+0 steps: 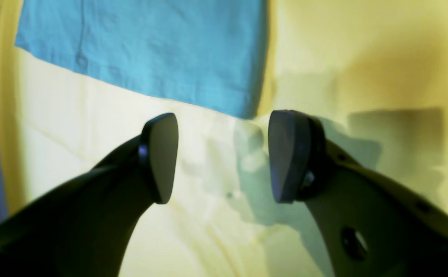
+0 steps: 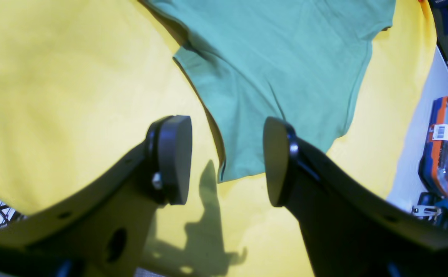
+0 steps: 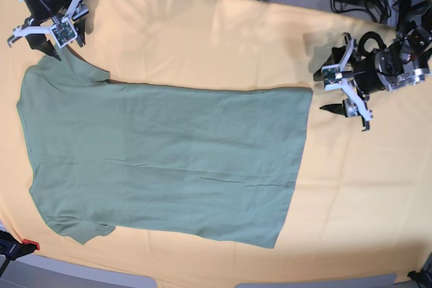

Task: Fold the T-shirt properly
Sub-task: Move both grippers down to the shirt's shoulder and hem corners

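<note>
Left gripper (image 1: 224,157) fingers spread wide, nothing between them; they hung over bare cloth (image 1: 362,57) just off the shirt's (image 1: 151,46) hem corner. Right gripper (image 2: 228,161) fingers also spread and empty, poised above a sleeve edge at the shirt's shoulder end. In the base view the shirt (image 3: 169,153) lay flat across the cloth (image 3: 216,38), sleeves toward the left edge, hem toward the right. Cables ran along the far edge; an orange packet (image 2: 441,150) lay beyond the cloth.
</note>
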You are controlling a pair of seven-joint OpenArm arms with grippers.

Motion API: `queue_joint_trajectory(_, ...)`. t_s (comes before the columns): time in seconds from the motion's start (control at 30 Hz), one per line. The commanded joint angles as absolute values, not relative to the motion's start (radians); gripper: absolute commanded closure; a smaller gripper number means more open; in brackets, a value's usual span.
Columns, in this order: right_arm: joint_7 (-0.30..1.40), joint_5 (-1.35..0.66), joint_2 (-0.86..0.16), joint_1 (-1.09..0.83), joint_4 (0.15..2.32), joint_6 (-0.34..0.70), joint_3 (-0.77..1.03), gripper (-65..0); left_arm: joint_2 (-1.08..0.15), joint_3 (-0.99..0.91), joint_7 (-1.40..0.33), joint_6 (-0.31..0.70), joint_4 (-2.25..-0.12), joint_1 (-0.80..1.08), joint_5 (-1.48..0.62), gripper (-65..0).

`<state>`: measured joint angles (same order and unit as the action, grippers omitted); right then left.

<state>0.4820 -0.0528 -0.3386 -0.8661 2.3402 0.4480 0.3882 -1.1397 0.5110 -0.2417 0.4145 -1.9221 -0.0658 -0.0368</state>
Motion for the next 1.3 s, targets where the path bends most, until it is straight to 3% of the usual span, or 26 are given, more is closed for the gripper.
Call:
queue_joint_trajectory(0.0, 0.464, -0.053, -0.349, -0.872, 2.356, 0.436, 0.394, -31.9, -1.158, 0.543, -0.216, 0.393, -1.916, -0.123, -0.022, -37.5)
queue_joint_trajectory(0.3, 0.464, -0.052, -0.349, -0.872, 2.356, 0.436, 0.394, -31.9, -1.053, 0.883, -0.209, 0.400, -1.742, -0.381, 0.056, -37.5)
queue_joint_trajectory(0.4, 0.464, -0.052, -0.349, -0.872, 2.356, 0.436, 0.395, -31.9, -1.029, 0.944, -0.210, 0.400, -1.723, -0.429, 0.080, -34.7)
queue_joint_trajectory(0.47, 0.464, -0.044, -0.350, -0.872, 2.356, 0.435, 0.395, -31.9, -1.023, 0.963, -0.210, 0.399, -1.723, -0.450, 0.078, -26.9)
queue_joint_trajectory(0.63, 0.403, -0.045, -0.393, -0.849, 2.329, 0.443, 0.395, -31.9, -1.014, 0.964, -0.222, 0.343, -1.723, -0.483, 0.062, 0.0)
queue_joint_trajectory(0.87, 0.392, -0.065, -0.492, -0.764, 2.143, 0.500, 0.393, -31.9, -1.017, 0.964, -0.269, 0.310, -1.724, -0.513, 0.012, 0.0)
queue_joint_trajectory(1.27, 0.392, -0.054, -0.559, -0.637, 1.923, 0.469, 0.393, -31.9, -1.015, 0.964, -0.270, 0.314, -1.726, -0.513, -0.016, 0.0)
